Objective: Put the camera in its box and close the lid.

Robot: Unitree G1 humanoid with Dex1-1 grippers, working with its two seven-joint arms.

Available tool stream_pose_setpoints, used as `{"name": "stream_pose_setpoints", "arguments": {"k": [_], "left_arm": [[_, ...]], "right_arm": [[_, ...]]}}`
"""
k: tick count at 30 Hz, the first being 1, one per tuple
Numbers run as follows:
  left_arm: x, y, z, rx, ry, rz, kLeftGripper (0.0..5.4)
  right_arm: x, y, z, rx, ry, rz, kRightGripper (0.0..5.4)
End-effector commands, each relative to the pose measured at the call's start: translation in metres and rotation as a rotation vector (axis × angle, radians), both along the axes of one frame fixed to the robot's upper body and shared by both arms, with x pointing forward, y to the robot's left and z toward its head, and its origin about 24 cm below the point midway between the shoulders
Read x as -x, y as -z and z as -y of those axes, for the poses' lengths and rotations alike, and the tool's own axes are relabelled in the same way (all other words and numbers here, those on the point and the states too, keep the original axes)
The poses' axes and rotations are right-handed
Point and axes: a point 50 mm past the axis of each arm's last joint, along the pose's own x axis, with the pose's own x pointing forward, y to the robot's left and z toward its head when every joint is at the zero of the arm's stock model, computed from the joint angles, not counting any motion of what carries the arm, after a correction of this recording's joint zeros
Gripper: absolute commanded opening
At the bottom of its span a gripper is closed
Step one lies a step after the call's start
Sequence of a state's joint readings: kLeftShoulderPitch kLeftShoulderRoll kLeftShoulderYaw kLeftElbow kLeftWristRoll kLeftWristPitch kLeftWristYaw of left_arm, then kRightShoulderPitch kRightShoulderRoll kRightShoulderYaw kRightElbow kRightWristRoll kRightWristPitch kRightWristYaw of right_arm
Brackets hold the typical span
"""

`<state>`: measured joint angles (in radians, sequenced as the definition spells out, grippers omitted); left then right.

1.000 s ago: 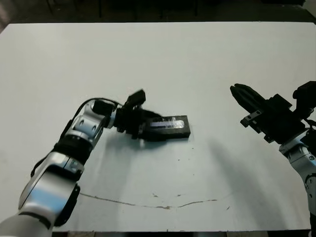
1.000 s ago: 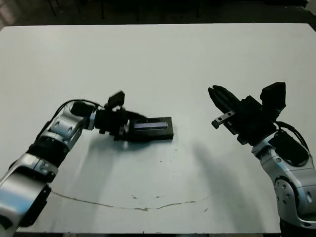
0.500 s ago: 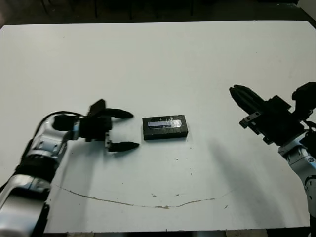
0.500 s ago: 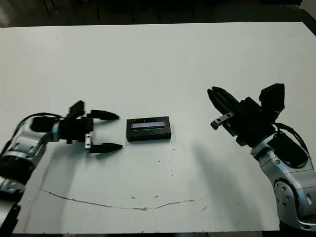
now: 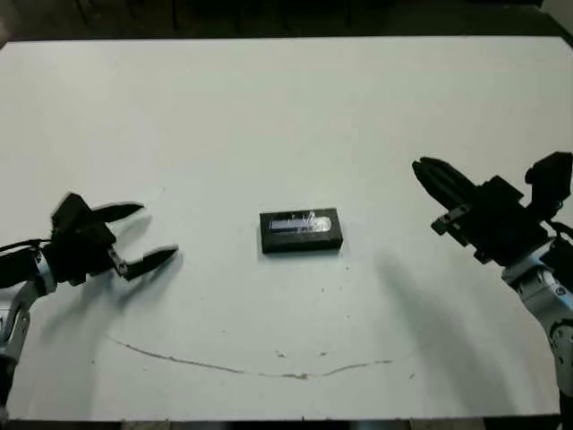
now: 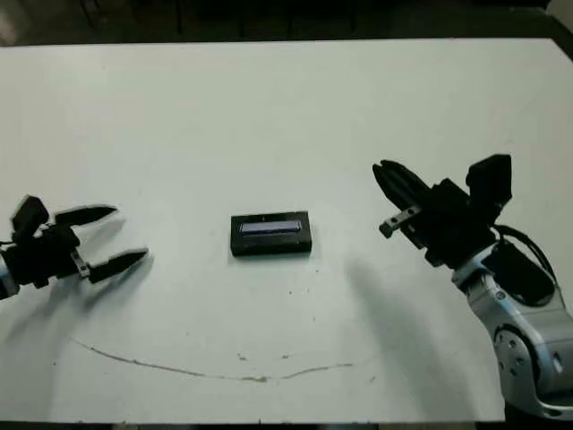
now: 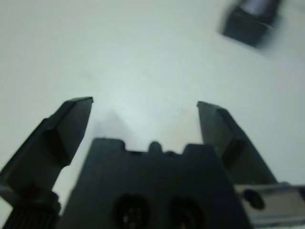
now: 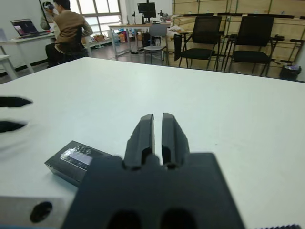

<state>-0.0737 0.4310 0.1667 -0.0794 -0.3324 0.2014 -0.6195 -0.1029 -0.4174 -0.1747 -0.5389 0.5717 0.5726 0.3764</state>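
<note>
Two tools flank one closed box (image 5: 301, 231) on the matte white desk (image 5: 286, 107). It sits roughly mid-desk, somewhat nearer the near edge, with the lid (image 6: 270, 227) seated flat on top: a glossy black rectangle crossed by a silvery-purple stripe, its printing too small to read. No camera can be seen, and the box's inside is hidden under the lid. Near the desk's left edge, the left tool (image 5: 137, 237) is released, its tapered black fingers spread wide and holding nothing, well apart from the box. Toward the right edge, the right tool (image 5: 428, 172) is clenched, fingers pressed together on nothing. A thin dark scratch (image 5: 251, 367) runs along the near edge.
</note>
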Motion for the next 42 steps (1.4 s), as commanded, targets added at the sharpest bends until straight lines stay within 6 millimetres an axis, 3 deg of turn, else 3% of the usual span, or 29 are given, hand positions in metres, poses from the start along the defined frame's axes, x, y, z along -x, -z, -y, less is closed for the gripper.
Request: {"name": "stream_pose_setpoints", "arguments": {"k": [1,6,11,15,18,23,29,37,42], "left_arm": [[0.004,-0.012,0.036,0.103,-0.076,0.129,4.21],[0.000,-0.036,0.093,0.257,-0.071,0.207,3.26],[-0.005,-0.046,0.137,0.247,0.039,0.150,2.31],[-0.006,-0.037,0.163,0.220,0.062,0.071,1.53],[-0.012,-0.011,0.178,0.203,0.004,-0.077,0.95],[-0.011,0.026,0.193,0.179,-0.049,-0.267,0.01],[0.004,0.052,0.203,0.087,-0.021,-0.330,0.01],[0.026,0.090,0.198,0.058,-0.052,-0.531,0.01],[0.030,0.093,0.193,0.068,-0.042,-0.547,0.01]], "right_arm": [[0.000,0.007,-0.001,-0.019,0.014,-0.035,0.00],[0.001,0.010,-0.002,-0.018,0.023,-0.037,0.00],[0.001,0.013,-0.003,-0.022,0.024,-0.027,0.00],[0.002,0.013,-0.003,-0.021,0.029,-0.024,0.00],[0.003,0.013,-0.003,-0.024,0.032,-0.021,0.00],[0.005,0.013,-0.001,-0.008,0.042,-0.018,0.00],[0.003,0.015,-0.002,-0.044,0.024,-0.023,0.00],[0.004,0.013,-0.001,-0.029,0.025,-0.021,0.00],[0.004,0.013,-0.001,-0.014,0.026,-0.020,0.00]]}}
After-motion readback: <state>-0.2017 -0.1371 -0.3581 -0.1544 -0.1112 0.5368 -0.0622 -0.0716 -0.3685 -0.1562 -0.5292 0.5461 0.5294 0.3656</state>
